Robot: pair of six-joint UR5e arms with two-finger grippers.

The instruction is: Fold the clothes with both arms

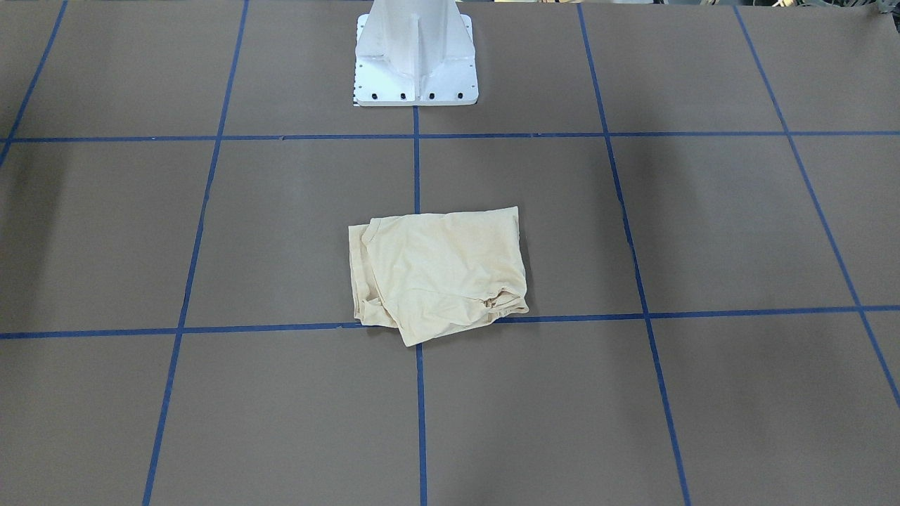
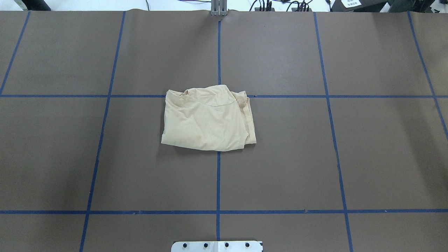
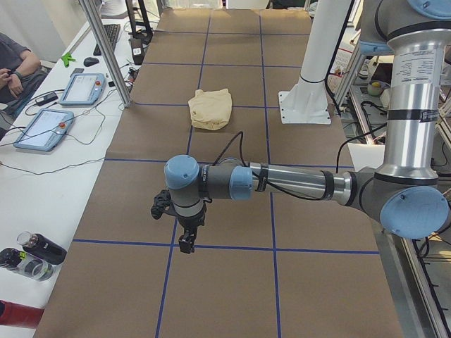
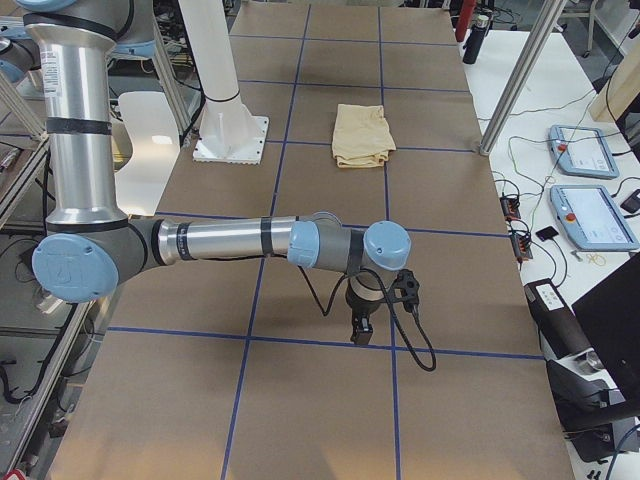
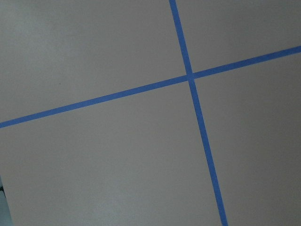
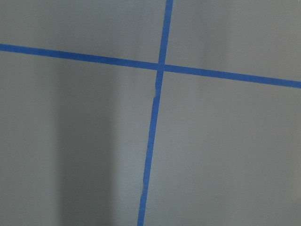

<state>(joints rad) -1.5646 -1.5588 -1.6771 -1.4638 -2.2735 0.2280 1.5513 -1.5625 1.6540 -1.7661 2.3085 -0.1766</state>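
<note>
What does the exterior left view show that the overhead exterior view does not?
Only the exterior left view shows the left arm with its gripper hanging over the table, far from the shirt, and two tablets on a side desk. Only the overhead view shows the shirt's stacked edges clearly. Both show the folded shirt on the brown table with blue tape lines.
</note>
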